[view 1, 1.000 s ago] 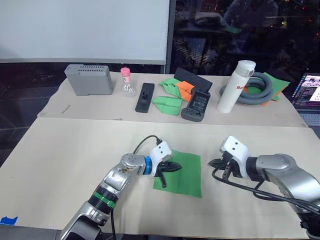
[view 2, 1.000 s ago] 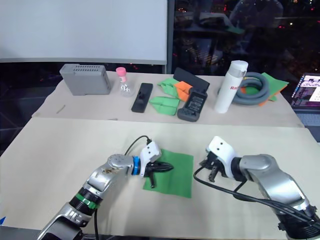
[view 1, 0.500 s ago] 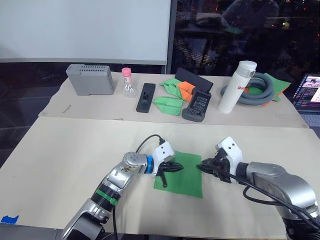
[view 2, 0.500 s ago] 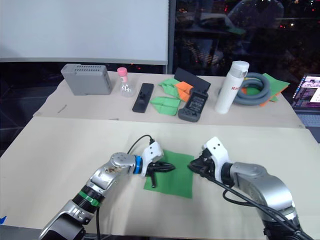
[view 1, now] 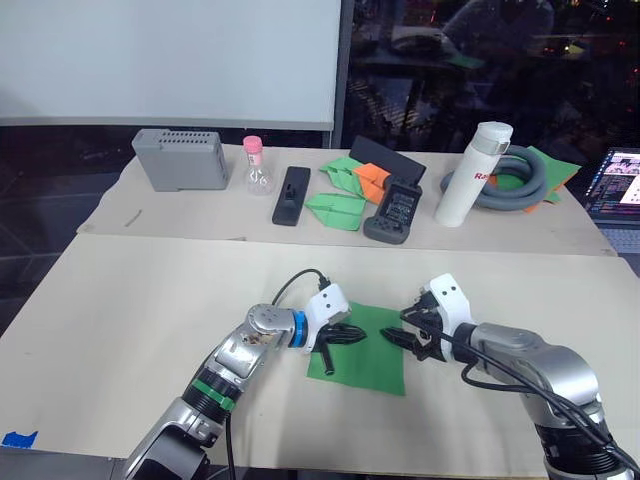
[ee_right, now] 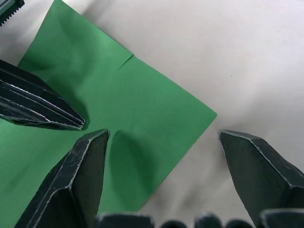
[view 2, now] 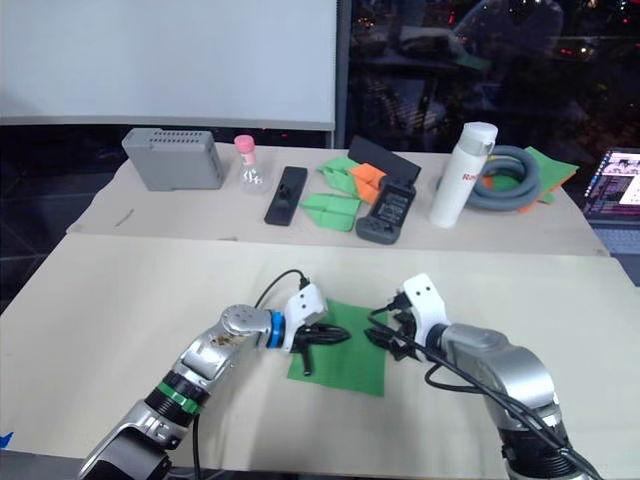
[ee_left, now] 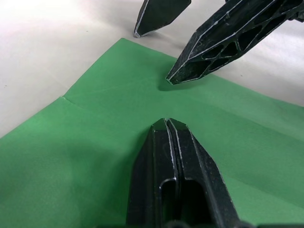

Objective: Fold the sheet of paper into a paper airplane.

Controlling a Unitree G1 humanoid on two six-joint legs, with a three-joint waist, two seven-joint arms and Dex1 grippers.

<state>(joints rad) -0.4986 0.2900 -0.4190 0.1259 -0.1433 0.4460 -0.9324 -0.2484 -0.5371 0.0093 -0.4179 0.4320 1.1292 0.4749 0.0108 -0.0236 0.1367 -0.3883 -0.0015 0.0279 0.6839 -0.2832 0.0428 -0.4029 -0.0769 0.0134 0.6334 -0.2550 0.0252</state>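
On the tan tabletop, the green sheet of paper lies flat between both arms: the left gripper presses it with fingers closed, the right gripper straddles its edge, spread wide.

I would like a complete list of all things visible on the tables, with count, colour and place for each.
sheet of paper: 1, bright green, flat on the near table, centre
grey box: 1, grey, far table, left end
small bottle: 1, clear with pink cap, right of the grey box
black remote: 1, far table, centre
folded paper pieces: several, green and orange, far table, centre
black device: 1, beside the folded pieces
white bottle: 1, upright, far table, right
grey hose: 1, coiled behind the white bottle
laptop: 1, screen lit, far right edge
left gripper: fingers together, tip on the sheet
right gripper: open, over the sheet's right edge
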